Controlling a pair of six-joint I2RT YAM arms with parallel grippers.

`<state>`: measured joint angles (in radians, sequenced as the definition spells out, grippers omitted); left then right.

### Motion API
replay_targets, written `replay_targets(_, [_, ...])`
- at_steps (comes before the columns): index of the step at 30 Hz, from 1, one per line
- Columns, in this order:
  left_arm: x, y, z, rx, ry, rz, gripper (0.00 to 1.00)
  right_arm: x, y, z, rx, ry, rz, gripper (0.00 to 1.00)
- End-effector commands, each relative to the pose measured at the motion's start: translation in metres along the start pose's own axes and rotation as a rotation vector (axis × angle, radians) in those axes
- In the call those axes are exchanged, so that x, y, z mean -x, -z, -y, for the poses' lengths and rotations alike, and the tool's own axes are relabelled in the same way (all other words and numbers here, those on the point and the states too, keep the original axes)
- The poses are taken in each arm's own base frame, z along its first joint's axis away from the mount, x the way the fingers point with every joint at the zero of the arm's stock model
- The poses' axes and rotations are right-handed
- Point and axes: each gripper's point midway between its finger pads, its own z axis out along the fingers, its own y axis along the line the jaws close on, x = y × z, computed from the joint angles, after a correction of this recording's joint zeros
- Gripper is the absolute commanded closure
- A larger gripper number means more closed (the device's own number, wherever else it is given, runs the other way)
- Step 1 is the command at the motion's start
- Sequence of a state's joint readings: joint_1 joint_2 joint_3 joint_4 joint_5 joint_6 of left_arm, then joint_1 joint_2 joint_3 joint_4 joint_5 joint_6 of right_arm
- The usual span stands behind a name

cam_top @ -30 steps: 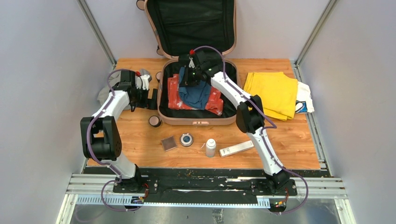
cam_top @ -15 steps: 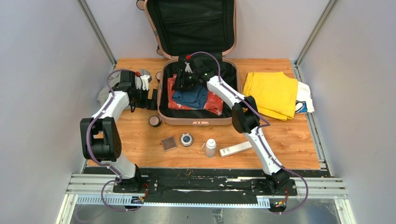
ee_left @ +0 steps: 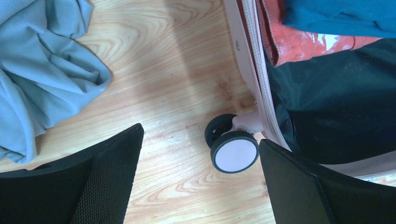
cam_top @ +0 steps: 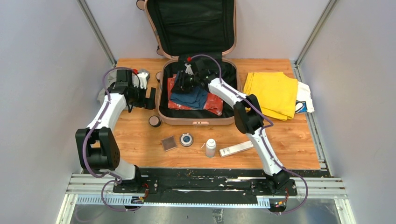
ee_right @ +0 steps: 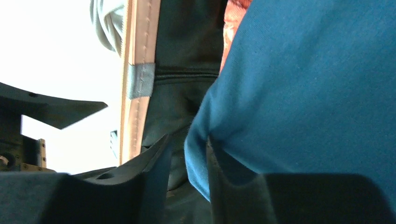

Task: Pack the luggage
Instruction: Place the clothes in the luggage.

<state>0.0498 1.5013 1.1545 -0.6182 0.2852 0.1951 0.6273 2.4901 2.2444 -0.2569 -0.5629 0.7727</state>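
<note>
Right gripper (ee_right: 187, 140) sat inside the luggage (cam_top: 196, 122), jaws part-spread astride a fold of the blue garment (ee_right: 303, 84), apparently laying it flat. Left gripper (ee_left: 201, 135) gaped empty beside a wheel (ee_left: 234, 154), likely waiting.

The left arm (cam_top: 108, 112) bends toward the far left, its left gripper (cam_top: 150, 99) facing down, jaws spread wide. The right arm (cam_top: 236, 100) stretches far and leftward, its right gripper (cam_top: 183, 84) with jaws narrowly parted.
</note>
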Motion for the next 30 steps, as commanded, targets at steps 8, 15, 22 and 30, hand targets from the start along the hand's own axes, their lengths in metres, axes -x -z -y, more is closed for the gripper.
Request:
replay_targets(8, [0.01,0.027,0.0,0.039,-0.045,0.035,0.0,-0.039,-0.01,0.048,-0.073,-0.149,-0.078,0.82])
replay_targets(15, [0.008,0.033,0.004,0.03,-0.051,0.037,0.0,-0.032,0.007,0.051,-0.148,-0.084,-0.079,0.68])
replay_targets(22, [0.004,0.042,0.001,0.019,-0.051,0.029,0.0,0.015,0.058,-0.04,0.013,0.046,-0.008,0.41])
replay_targets(30, [0.004,0.053,-0.006,0.027,-0.064,0.021,0.0,0.043,0.159,-0.034,-0.252,0.174,0.129,0.04])
